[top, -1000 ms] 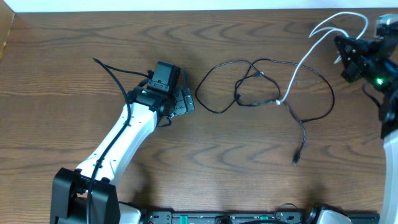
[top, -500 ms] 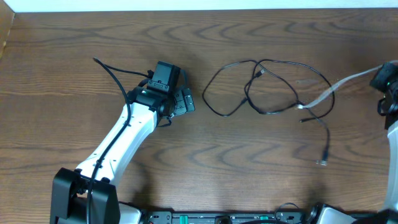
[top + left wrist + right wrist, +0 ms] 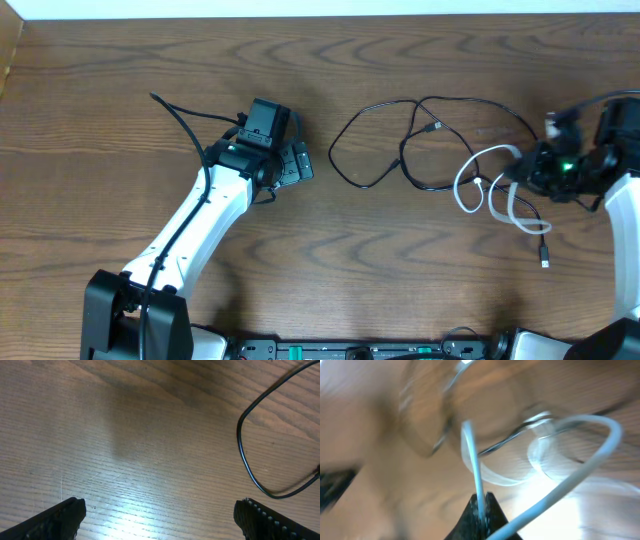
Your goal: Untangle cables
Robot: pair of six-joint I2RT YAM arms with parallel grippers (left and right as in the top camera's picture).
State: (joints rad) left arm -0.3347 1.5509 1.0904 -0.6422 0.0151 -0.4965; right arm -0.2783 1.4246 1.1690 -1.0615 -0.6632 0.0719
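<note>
- The white cable (image 3: pixel 482 183) lies on the right side of the bench (image 3: pixel 380 290), curled into a couple of small loops just left of my right claw (image 3: pixel 527 172).
- The right wrist view is badly blurred, but I can see that claw's fingers pressed together on the white cable (image 3: pixel 476 465). The strand rises straight up from between the tips and another stretch arcs off to the right.
- The black cable (image 3: pixel 430 140) sprawls in wide, loose loops from the middle of the bench toward the right. It runs across the white one near those small loops, and I cannot tell how the two are interlaced there.
- One end of the black cable trails toward the near edge, and its plug (image 3: pixel 545 262) lies flat on the wood below the right claw.
- My left claw (image 3: pixel 297 162) is spread wide and holds nothing, sitting left of the black cable's leftmost loop and apart from it.
- In the left wrist view, that loop's curve (image 3: pixel 241 455) shows at the upper right, beyond the fingertips, with bare wood between them.
</note>
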